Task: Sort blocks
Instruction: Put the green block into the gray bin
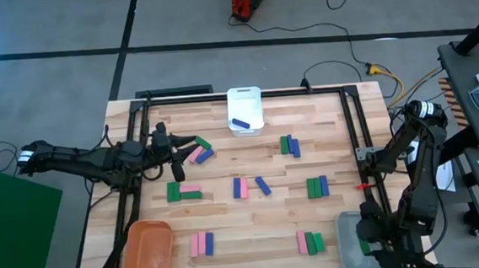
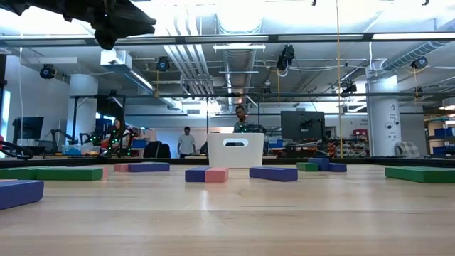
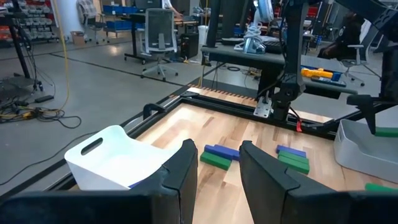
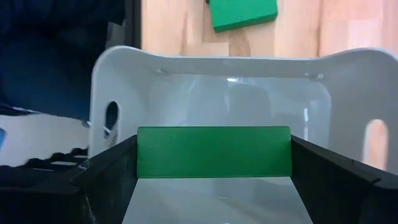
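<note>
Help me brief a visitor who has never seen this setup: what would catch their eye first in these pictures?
Probably the right gripper, shut on a green block above the grey bin at the table's front right corner. Next, the pink, blue and green blocks scattered in small clusters across the wooden table. The left gripper hangs open over the table's left side, near the white bin holding one blue block.
</note>
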